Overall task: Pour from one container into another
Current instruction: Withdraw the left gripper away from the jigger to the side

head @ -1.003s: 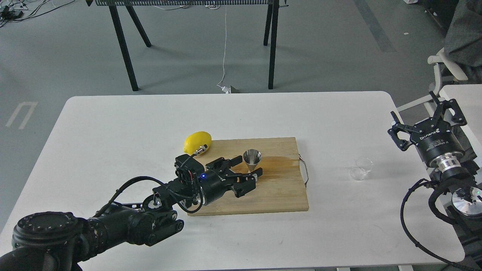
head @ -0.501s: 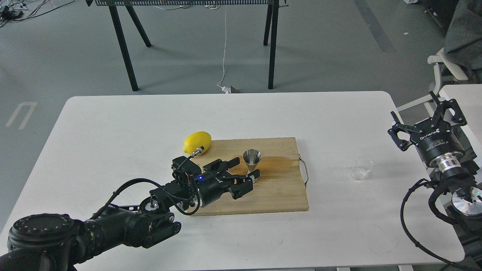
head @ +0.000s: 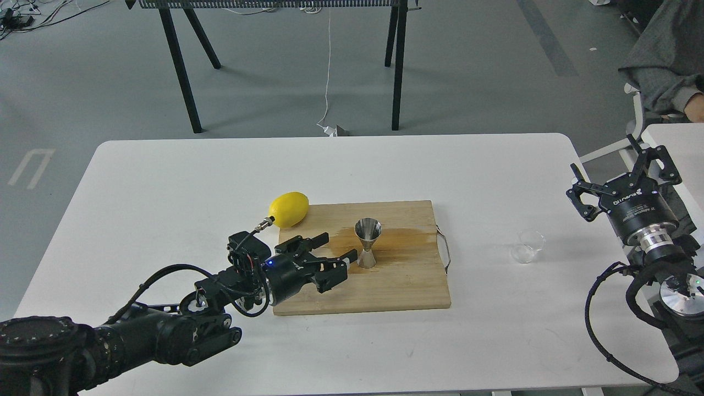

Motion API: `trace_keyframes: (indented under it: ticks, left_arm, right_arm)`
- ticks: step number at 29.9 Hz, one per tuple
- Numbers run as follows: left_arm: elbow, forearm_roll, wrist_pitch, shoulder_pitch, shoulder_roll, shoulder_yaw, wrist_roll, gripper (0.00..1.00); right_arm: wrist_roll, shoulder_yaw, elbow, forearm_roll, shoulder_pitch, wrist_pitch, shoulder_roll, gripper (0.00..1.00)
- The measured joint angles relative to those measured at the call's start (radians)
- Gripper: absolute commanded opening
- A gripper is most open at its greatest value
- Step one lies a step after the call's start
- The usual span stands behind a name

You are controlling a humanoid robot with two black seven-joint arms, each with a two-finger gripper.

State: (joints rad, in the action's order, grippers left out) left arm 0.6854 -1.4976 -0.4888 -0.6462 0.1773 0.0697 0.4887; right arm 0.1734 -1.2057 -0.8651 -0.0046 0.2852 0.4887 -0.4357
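1. My left gripper (head: 336,247) hovered over the left part of the cutting board (head: 407,286), fingers spread apart and holding nothing.
2. A lemon (head: 289,209) lay at the board's far left corner.
3. The steel jigger (head: 367,242) stood upright on the board, just right of my left fingertips, apart from them.
4. The clear glass cup (head: 527,246) sat on the white table (head: 165,181), well right of the board.
5. My right gripper (head: 616,165) hung past the table's right edge, fingers spread, empty.

glass cup (head: 527,246) too clear to tell contents, prob empty; person (head: 666,52) cut off by top-right edge.
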Motion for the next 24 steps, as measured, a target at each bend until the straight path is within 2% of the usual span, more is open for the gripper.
trace_keyframes:
  ticks: [7,15,21,24]
  left_arm:
    - [0.119,0.002,0.0,0.041,0.133,-0.122,0.0,0.9]
    - [0.313,0.04,0.022,0.094,0.307,-0.277,0.0,0.9]
    - [0.385,0.128,0.172,0.106,0.368,-0.383,0.0,0.91]
    - [0.396,0.163,0.313,0.106,0.385,-0.465,0.0,0.92]
  right_arm:
    - [0.0,0.0,0.0,0.0,0.0,0.0,0.0,0.99]
    - [0.0,-0.002,-0.003,0.001,0.0,0.0,0.0,0.99]
    - [0.0,-0.002,-0.012,0.01,0.0,0.0,0.004,0.99]
    - [-0.002,-0.002,-0.014,0.014,0.0,0.0,0.007,0.99]
